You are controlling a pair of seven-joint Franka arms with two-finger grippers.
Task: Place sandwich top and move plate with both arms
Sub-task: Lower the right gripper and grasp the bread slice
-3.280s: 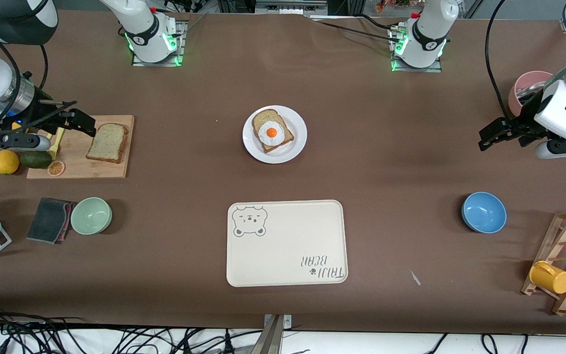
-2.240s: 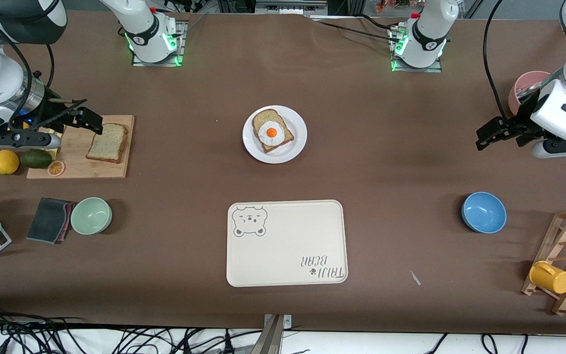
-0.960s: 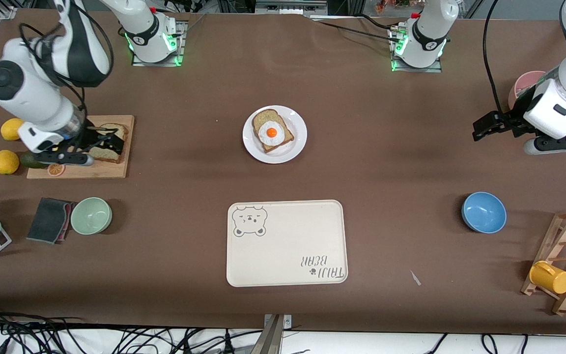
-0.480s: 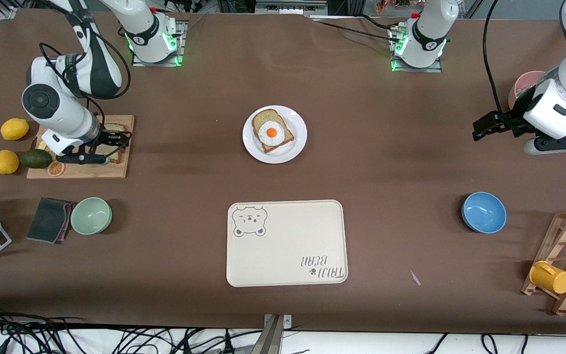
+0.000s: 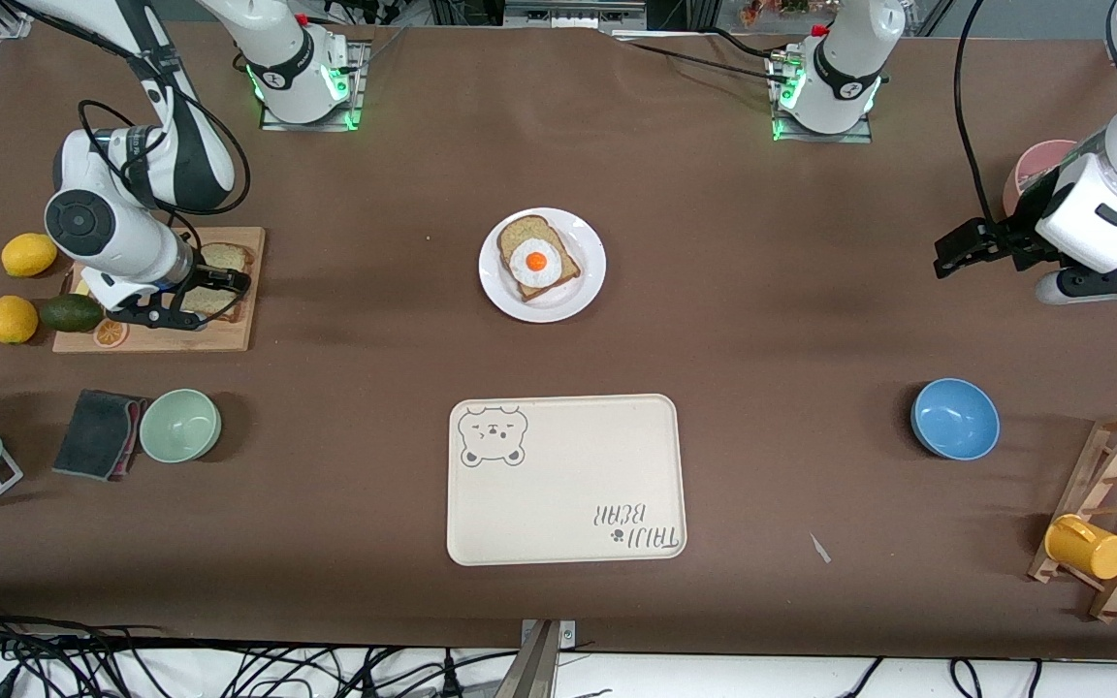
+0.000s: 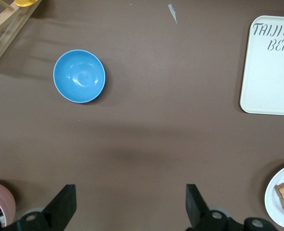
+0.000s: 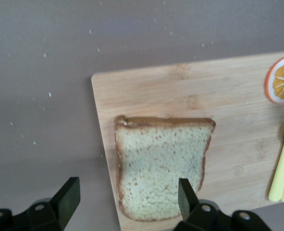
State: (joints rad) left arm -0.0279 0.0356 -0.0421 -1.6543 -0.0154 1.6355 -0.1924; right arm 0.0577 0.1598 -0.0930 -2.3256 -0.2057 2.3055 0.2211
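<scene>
The sandwich top [image 7: 161, 163] lies flat on a wooden cutting board [image 7: 238, 110] at the right arm's end of the table, partly hidden under the arm in the front view [image 5: 225, 259]. My right gripper [image 7: 128, 192] is open and points down over it [image 5: 212, 299]. One finger is over the slice and the other is over the table past the board's edge. The white plate [image 5: 586, 287] at the table's middle holds a bread slice with a fried egg [image 5: 537, 262]. My left gripper [image 5: 948, 254] waits open and empty over bare table [image 6: 129, 197].
A cream bear tray [image 5: 566, 478] lies nearer the camera than the plate. A blue bowl [image 5: 954, 418], a pink cup [image 5: 1038, 170] and a wooden rack with a yellow mug [image 5: 1087, 548] are at the left arm's end. A green bowl [image 5: 179, 425], two lemons, an avocado [image 5: 71, 312] and an orange slice [image 7: 282, 79] surround the board.
My right arm has come down and moved across to over the bread slice, its wrist turning only slightly. My left arm has barely moved.
</scene>
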